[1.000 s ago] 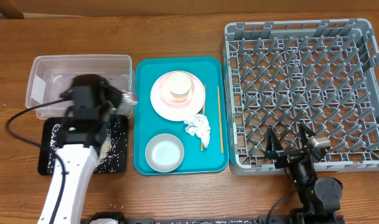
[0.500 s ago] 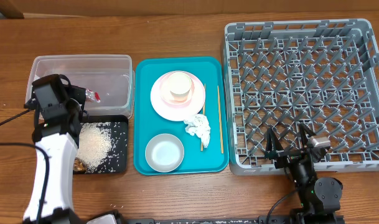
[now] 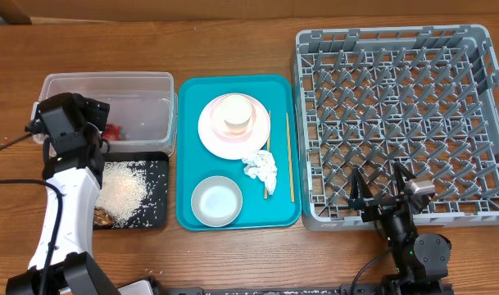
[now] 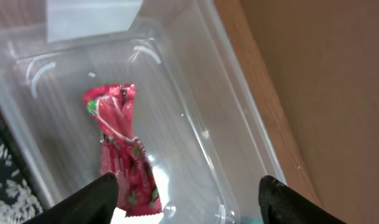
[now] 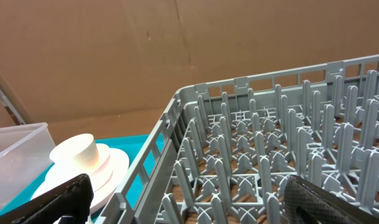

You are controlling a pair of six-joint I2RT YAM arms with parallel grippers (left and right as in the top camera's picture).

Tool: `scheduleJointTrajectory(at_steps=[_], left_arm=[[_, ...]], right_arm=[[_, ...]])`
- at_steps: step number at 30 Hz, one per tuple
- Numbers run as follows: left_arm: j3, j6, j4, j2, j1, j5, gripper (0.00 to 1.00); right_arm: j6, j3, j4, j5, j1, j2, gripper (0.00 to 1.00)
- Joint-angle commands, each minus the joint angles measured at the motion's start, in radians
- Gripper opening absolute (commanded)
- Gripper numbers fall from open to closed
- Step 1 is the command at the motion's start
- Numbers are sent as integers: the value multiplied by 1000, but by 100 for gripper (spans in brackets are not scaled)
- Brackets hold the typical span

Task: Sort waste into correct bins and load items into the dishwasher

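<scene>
Over on the left side of the counter [image 3: 257, 262], the left jaws hang above the clear tub [image 3: 106, 78]. They are spread wide, with nothing pinched between them. The red snack wrapper [image 4: 117, 146] lies down inside the tub, near the tub's front wall (from above it shows only as a small red spot [image 3: 111, 131]).

Just in front of the tub sits the black tray [image 3: 157, 168]. It has a heap of white rice [image 3: 122, 190] in it, and some brown scraps [image 3: 104, 217] at its front left corner.

Next to both bins is the teal tray [image 3: 188, 147]. On it, at the back, is the pink plate [image 3: 210, 131] with a pale cup [image 3: 235, 117] sitting on top. At the front is the small grey-white bowl [image 3: 216, 201]. The crumpled napkin [image 3: 260, 168] lies between the plate and the bowl, a bit to the right. The chopsticks [image 3: 289, 156] lie along the right side of the tray, one of them touching the napkin.

On the right is the big grey dish rack [image 3: 302, 123]. None of the dishes are in it.

The right jaws are at the rack's front edge. They are spread wide too and hold nothing. From the right wrist you can see the rack's pegs [image 5: 270, 155] and the cup [image 5: 77, 152] far behind.
</scene>
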Motion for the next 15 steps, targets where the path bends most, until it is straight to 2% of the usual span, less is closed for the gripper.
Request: scheduleJointTrajectory(at_steps=[1,5,8,11,15], left_arm=[[82,152,-4,-17,2,110,68],[170,241,-116,-67,-19,370,57],[234,295,-249,-98,-79,470,57],[287,346,-409,-117,-180,472,61],[304,369,-527,-120,-352,422,64]], right_arm=[[-3,-10,5,10,5,-12,100],[-3,-10,5,10,5,-12,100],[-3,-10,5,10,5,-12,100],[-3,-10,5,10,5,-12,100],[-3,-10,5,10,5,-12,100]])
